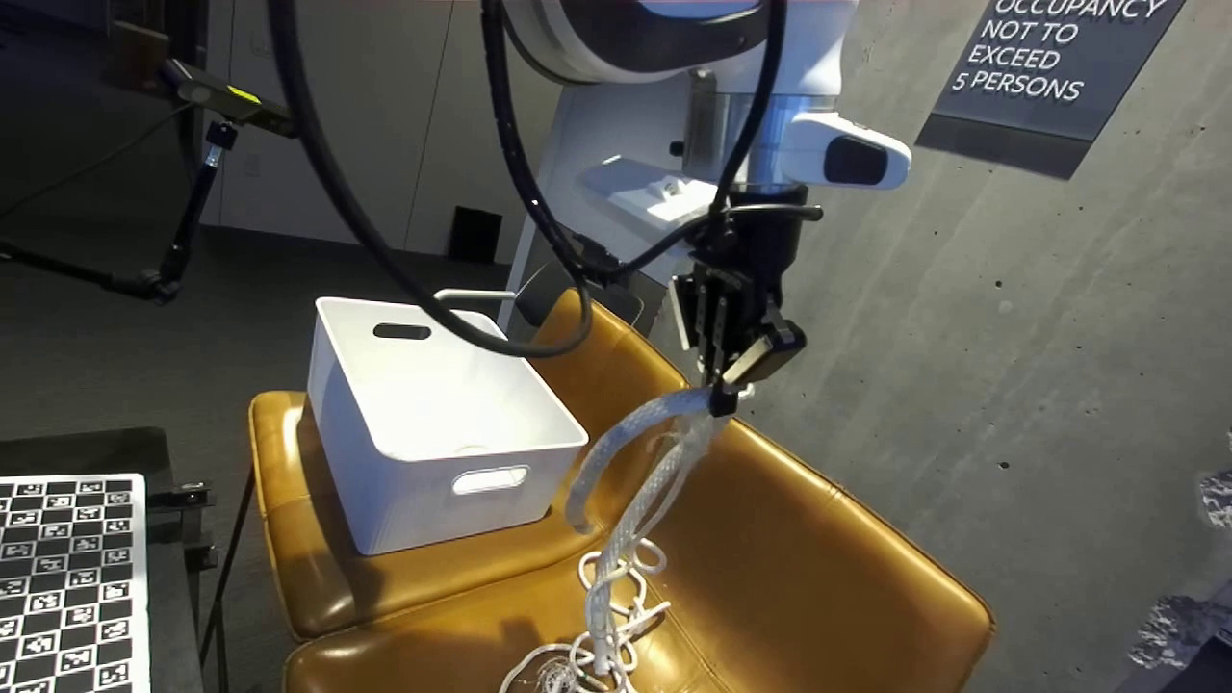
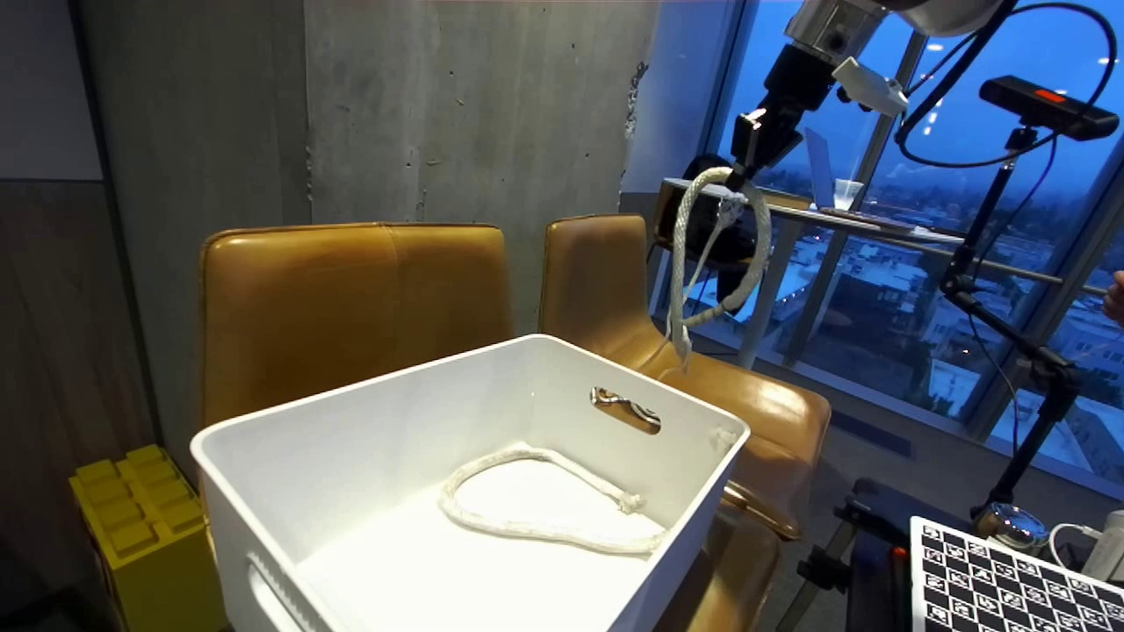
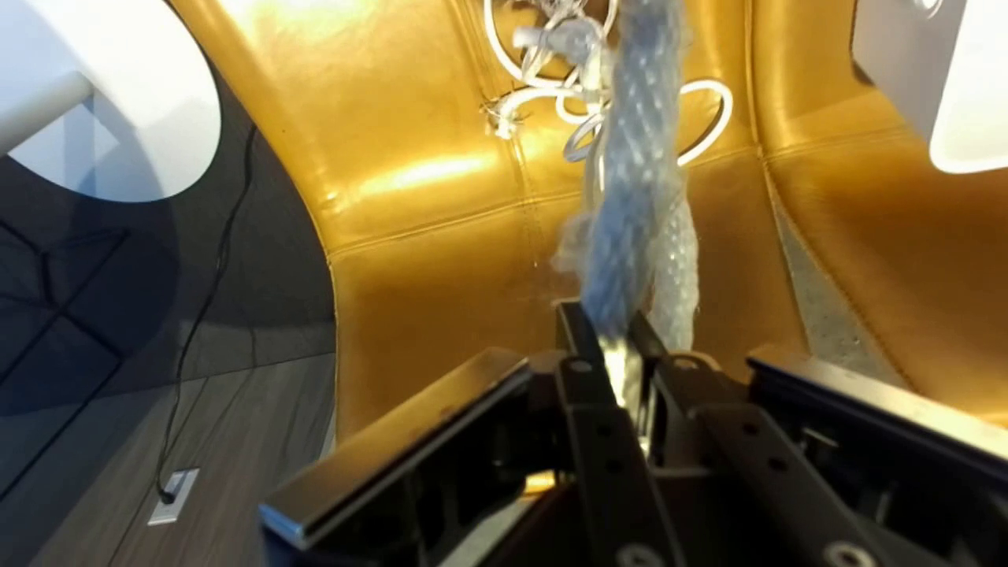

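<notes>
Where my fingers (image 3: 581,386) pinch: thick rope (image 3: 638,118), at its bend.
Long axis: downward.
White bin (image 1: 414,510): rope hangs outside one slotted end.

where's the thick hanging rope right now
In an exterior view, the thick rope hangs from the fingers, right of the white bin, over a tan chair.

In an exterior view, a dark sign (image 1: 1044,101) is shown against the concrete wall (image 1: 962,337), upper right; in an exterior view, a yellow block (image 2: 167,575) is seen, lower left.
</notes>
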`<control>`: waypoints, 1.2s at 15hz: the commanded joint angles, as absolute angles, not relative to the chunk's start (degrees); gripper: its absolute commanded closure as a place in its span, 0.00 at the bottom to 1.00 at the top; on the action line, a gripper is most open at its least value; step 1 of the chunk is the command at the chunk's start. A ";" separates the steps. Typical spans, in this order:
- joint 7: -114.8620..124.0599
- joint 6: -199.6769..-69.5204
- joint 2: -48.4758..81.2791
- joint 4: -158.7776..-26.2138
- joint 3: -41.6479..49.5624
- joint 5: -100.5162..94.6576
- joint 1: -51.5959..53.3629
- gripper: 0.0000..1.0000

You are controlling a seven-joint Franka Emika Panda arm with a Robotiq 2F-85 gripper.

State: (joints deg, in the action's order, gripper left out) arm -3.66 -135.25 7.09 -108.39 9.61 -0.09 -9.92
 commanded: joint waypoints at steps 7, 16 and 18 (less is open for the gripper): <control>-9.74 -137.02 -0.91 -122.45 7.92 0.26 -9.21 0.97; -5.39 -134.77 16.86 -95.72 11.11 4.15 -13.69 0.97; -6.26 -136.79 15.79 -97.37 10.52 3.69 -13.92 0.97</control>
